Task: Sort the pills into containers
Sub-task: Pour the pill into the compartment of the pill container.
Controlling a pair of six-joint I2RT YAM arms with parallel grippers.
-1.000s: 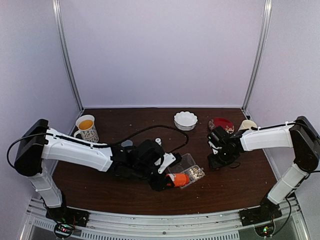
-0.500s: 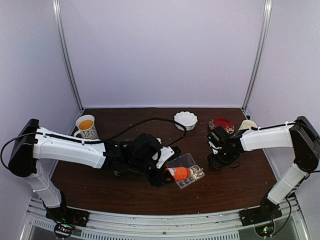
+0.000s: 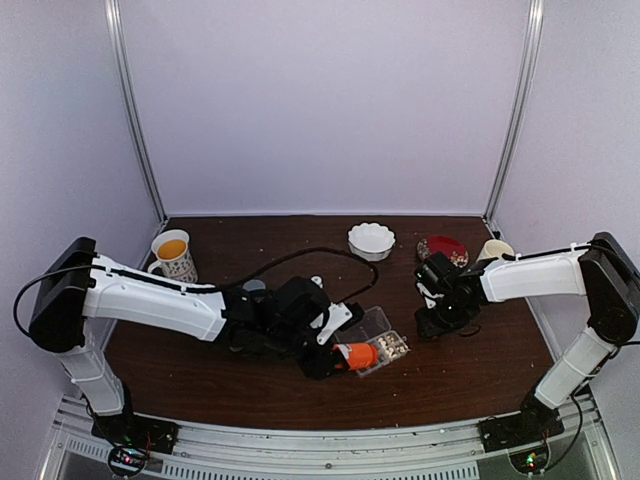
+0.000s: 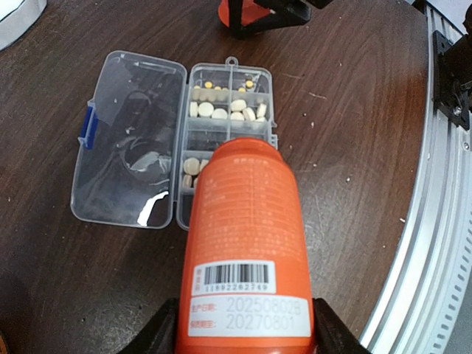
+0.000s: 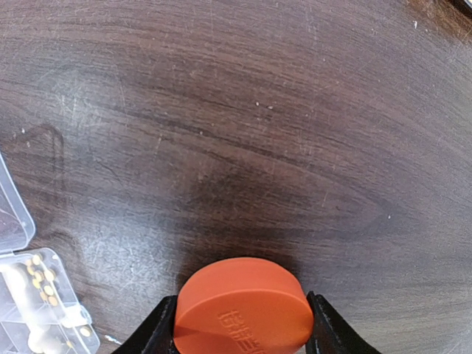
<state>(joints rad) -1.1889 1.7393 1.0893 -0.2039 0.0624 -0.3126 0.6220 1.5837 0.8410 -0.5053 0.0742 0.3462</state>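
Left pincer (image 4: pixel 247 330) pinches bottle (image 4: pixel 247 221) by its base, mouth over box (image 4: pixel 230 68) at counter's (image 4: pixel 354 110) 5 o'clock. Pills (image 4: pixel 220 113) lie in its cells (image 4: pixel 221 133). Right pincer (image 5: pixel 243 328) pinches cap (image 5: pixel 243 306). Pills judged light, hard, prone to roll; pour rather than pinch.

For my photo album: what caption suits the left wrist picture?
Left pincer holding an orange bottle toward the open pill box, pale pills in some cells.
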